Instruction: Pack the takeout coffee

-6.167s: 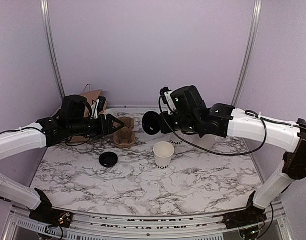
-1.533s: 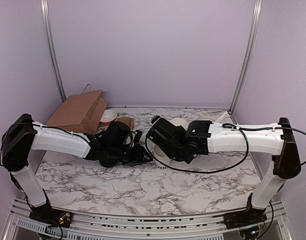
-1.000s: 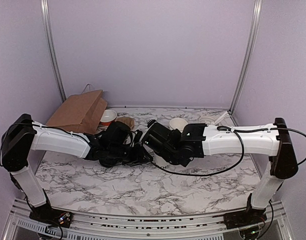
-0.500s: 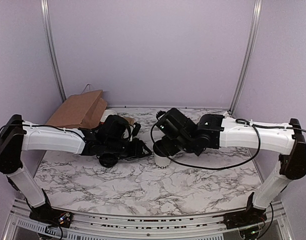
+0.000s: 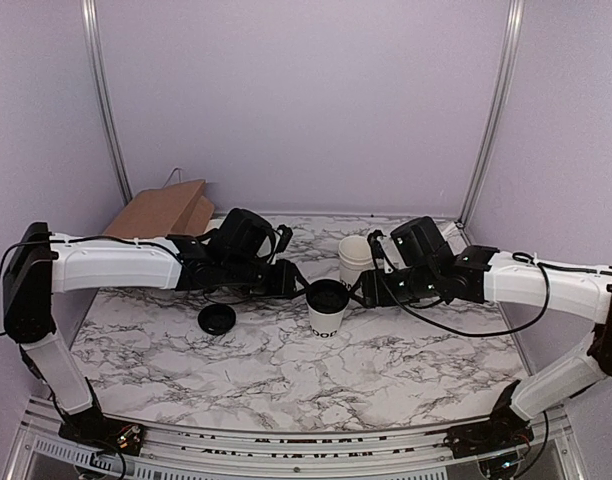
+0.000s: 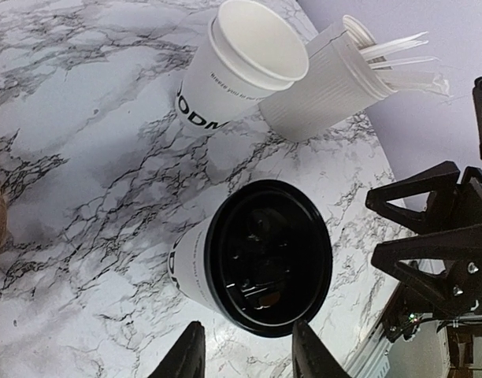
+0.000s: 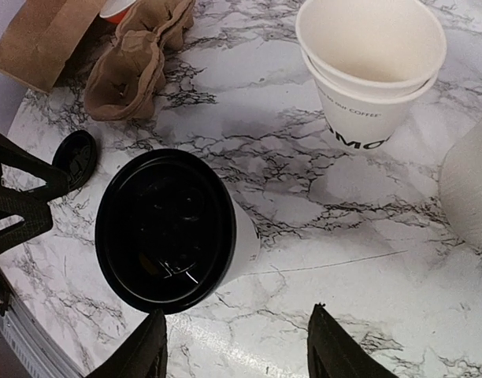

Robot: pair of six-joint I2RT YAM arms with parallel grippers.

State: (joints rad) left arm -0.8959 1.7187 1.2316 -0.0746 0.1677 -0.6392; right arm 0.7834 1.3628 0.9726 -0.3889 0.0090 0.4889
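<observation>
White cup [image 5: 326, 326], black lid [image 5: 327, 296], grey-veined marble table [image 5: 386, 365]

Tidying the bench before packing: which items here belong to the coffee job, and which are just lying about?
Job: lettered cup, black lid on it, likely the paper bag.
Lying about: spare lid, stacked cups, utensil tub, cardboard carrier.

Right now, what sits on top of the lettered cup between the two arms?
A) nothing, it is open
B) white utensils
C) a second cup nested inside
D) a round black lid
D: a round black lid covers the mouth of the cup, plain in both wrist views.
</observation>
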